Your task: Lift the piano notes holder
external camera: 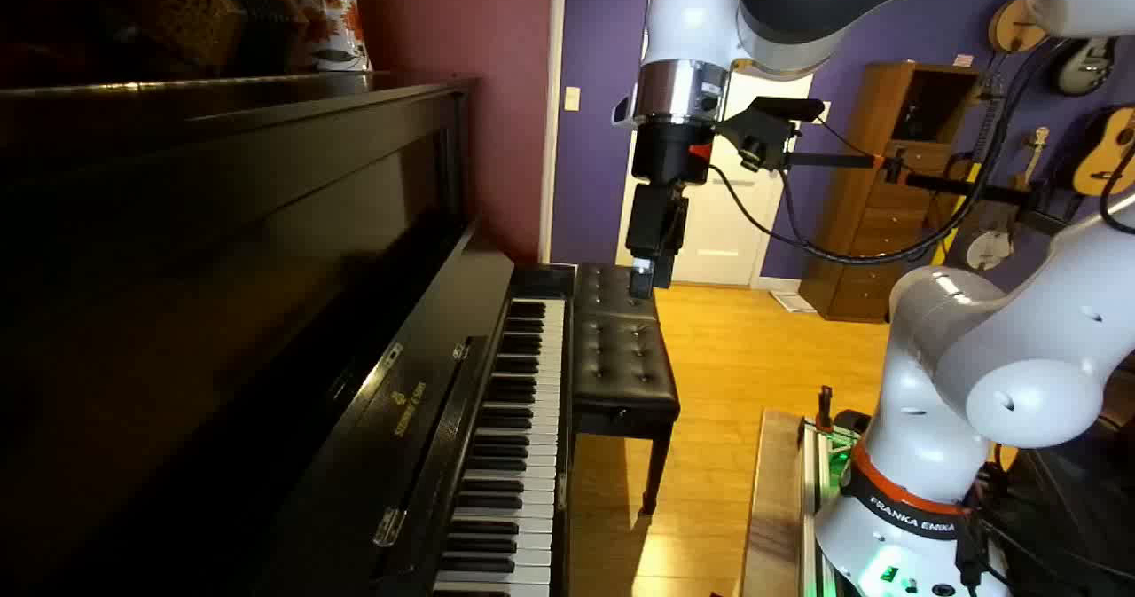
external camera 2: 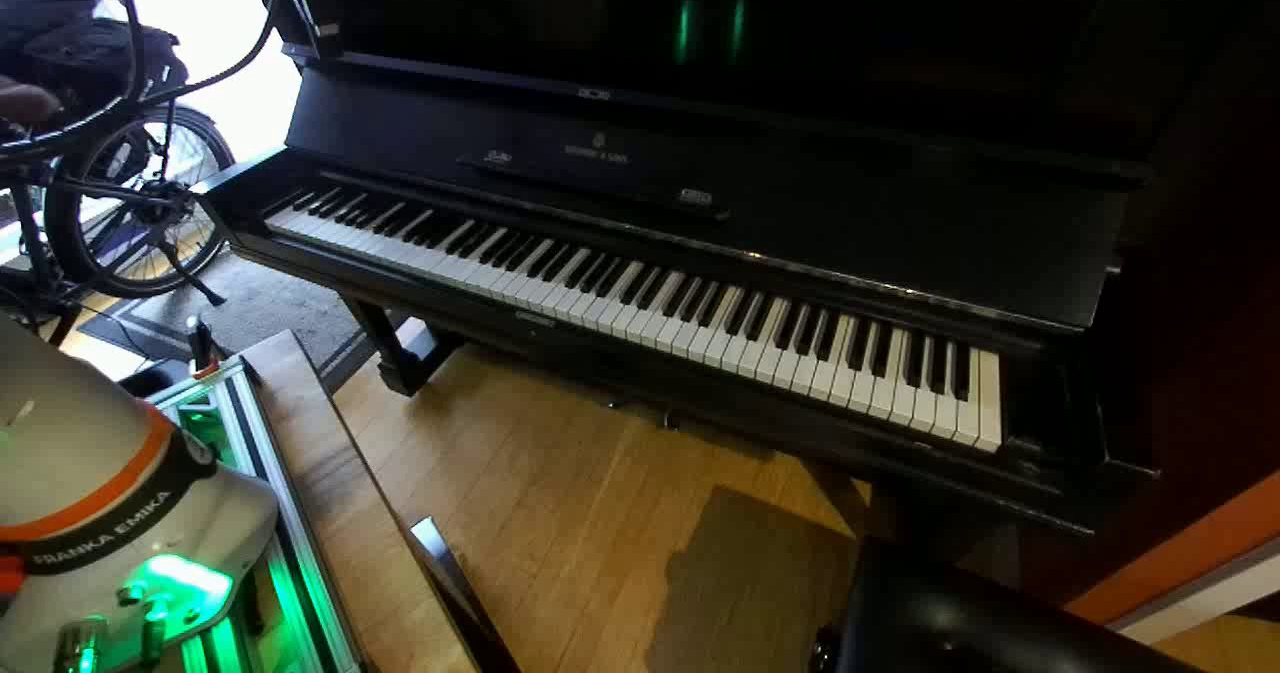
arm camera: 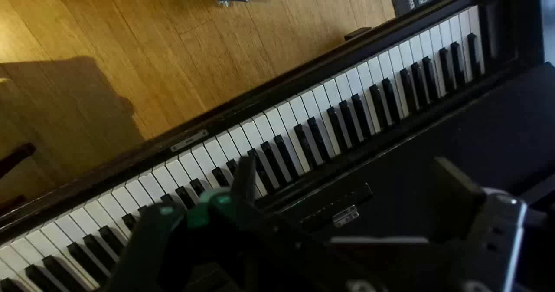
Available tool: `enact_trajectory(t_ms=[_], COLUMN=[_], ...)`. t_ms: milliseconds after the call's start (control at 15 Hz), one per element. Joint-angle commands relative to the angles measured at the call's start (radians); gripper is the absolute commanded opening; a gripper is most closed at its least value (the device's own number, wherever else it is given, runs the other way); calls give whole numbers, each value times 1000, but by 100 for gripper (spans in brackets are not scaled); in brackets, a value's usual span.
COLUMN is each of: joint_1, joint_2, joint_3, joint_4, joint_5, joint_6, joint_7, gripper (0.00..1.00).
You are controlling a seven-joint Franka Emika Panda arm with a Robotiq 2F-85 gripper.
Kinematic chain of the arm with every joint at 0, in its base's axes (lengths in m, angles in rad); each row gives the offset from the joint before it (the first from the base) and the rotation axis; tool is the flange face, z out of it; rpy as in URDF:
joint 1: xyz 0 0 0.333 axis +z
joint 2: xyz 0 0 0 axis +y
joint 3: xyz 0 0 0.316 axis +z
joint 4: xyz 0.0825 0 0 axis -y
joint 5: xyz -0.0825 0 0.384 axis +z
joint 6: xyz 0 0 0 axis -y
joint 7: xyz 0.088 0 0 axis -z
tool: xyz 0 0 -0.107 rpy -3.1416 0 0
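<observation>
Currently, in an exterior view, the black two-fingered gripper (external camera: 652, 283) hangs right of the black-and-white piano keys (external camera: 536, 437), its fingers (arm camera: 245, 177) spread wide with nothing between them. Left of the keys lies the piano notes holder (external camera: 437, 446), a long, narrow, hinged flap of glossy dark wood.

One arm (external camera: 940, 331), with one gripper (arm camera: 352, 172) and two fingers (arm camera: 461, 177); one piano (external camera 2: 900, 213), with one holder (external camera: 439, 446), two hinges (external camera 2: 694, 196) on it, two pedals (external camera 2: 670, 420) in view, one metal plate (arm camera: 189, 140), and keys (external camera 2: 640, 303) by the dozen, too many to number surely; one bench (external camera: 625, 366). One vase (external camera: 332, 16), one door (external camera: 723, 216), one switch (external camera: 572, 98) and one cabinet (external camera: 887, 224); at least four stringed instruments (external camera: 1104, 158), some partly hidden; one bike (external camera 2: 155, 203), one rug (external camera 2: 255, 298), one tabletop (external camera 2: 330, 483) and two green glints (external camera 2: 683, 33).
</observation>
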Motion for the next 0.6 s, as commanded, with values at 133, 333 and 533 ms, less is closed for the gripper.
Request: enact_trajectory(t_ms=[133,333,533], joint_1=[-23,-23,-34], joint_2=[0,0,24], joint_3=[17,17,-42], joint_4=[3,3,13], joint_5=[11,11,21], joint_6=[-7,-7,9], joint_7=[-11,-11,-84], gripper=[100,100,100])
